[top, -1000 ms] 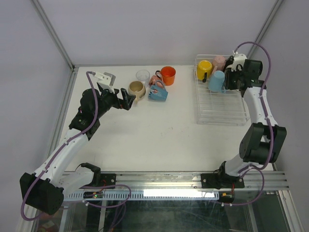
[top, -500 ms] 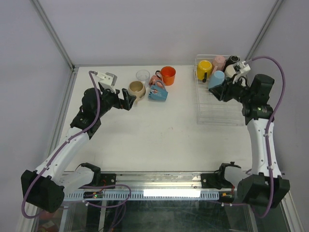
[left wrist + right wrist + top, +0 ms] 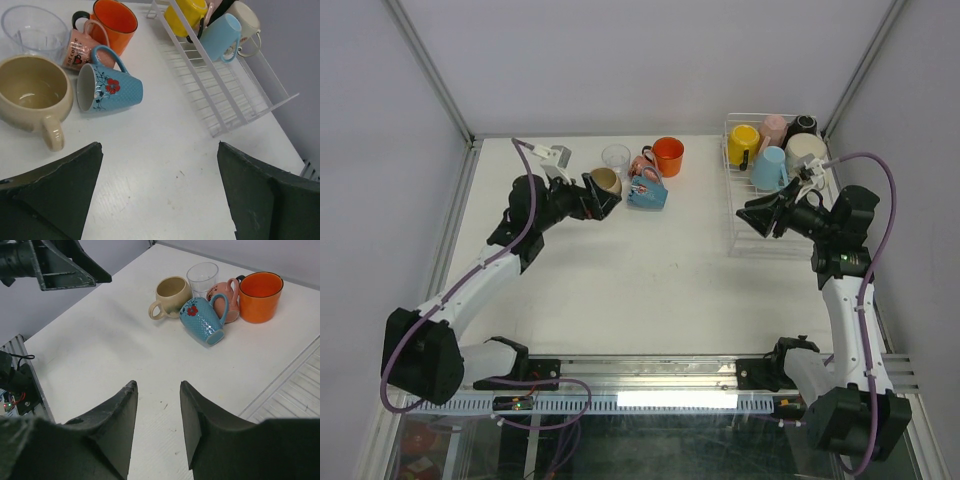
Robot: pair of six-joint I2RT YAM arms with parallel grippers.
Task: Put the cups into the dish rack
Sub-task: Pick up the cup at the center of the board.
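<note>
The left arm (image 3: 485, 275) reaches to the far left of the surface (image 3: 650, 270). Its jaws are spread wide and hold nothing, just near of the beige mug (image 3: 32, 97). That mug stands upright with its handle toward the jaws. Just right of it the blue flowered mug (image 3: 112, 92) lies on its side, with the pink mug (image 3: 80, 47) just beyond it. The orange mug (image 3: 115, 22) stands upright farther back, and the clear tumbler (image 3: 32, 30) stands just beyond the beige mug.

The dish rack (image 3: 780, 238) sits at the far right of the surface. Its far end holds a yellow mug (image 3: 743, 143), a light blue mug (image 3: 769, 167), a cream mug (image 3: 806, 150), a pale pink mug (image 3: 775, 127) and what looks like a black mug (image 3: 804, 123). The right arm (image 3: 845, 290) hangs over the rack's near part, pointing left, its jaws parted with nothing between them.
</note>
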